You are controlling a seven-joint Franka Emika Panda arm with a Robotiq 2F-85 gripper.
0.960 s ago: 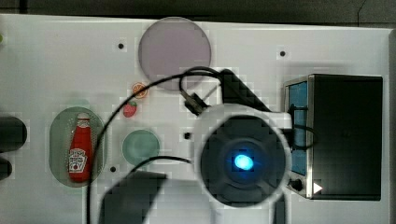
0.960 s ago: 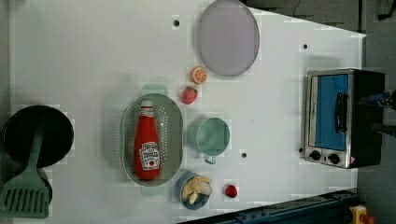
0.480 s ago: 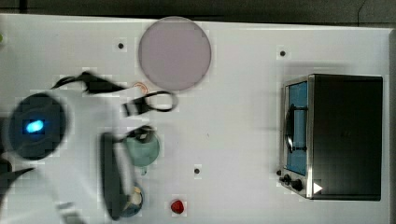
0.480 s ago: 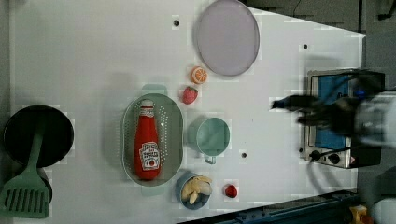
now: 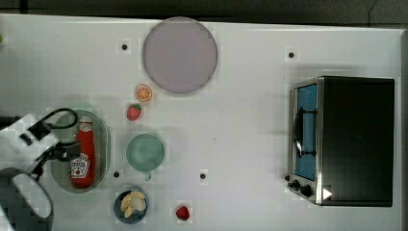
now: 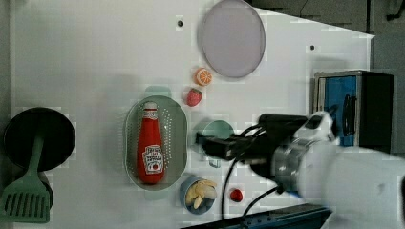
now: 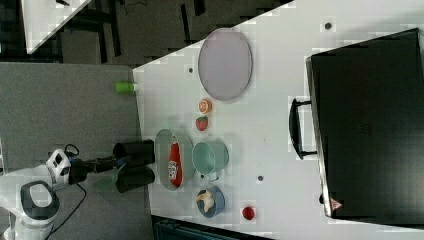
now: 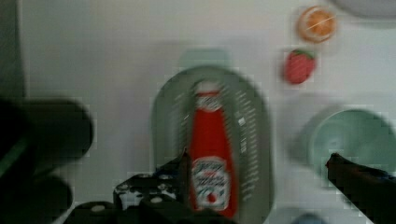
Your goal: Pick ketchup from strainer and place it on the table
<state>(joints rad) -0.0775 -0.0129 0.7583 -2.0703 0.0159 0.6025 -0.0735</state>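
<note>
Ketchup (image 5: 82, 158) lying flat in strainer (image 5: 103, 144), cap toward plate (image 5: 179, 54) side in top view, base toward the top view's lower edge; long axis along the oval's length. Same lie in left view: ketchup (image 6: 150, 145) with white cap up-frame, label near base, centred in strainer (image 6: 177, 138). In right view, ketchup (image 7: 173, 159) in strainer (image 7: 162, 142), just beside teal bowl (image 7: 210, 158).

Gripper (image 8: 257, 168) above the bottle, jaws wide apart, nothing held; one finger seen beside the label, the other over the bowl side in wrist view. Gripper (image 5: 60, 149) at the strainer's outer edge in top view.

Step in hand, by judgement: approach for the pick. Best done by centring over the body of ketchup (image 8: 211, 158), jaws straddling the short axis, closing across the width near the label rather than at the tapered neck. Descent to be kept clear of strainer (image 8: 254, 121) rim. Risk: bottle rolling or sliding on the curved perforated floor if gripped off-centre.

Around: strawberry (image 5: 134, 111) and orange slice (image 5: 143, 92) between strainer and plate; blue bowl (image 5: 131, 206); toaster oven (image 5: 353, 139) well apart; free table (image 5: 240, 120) available for placing.
</note>
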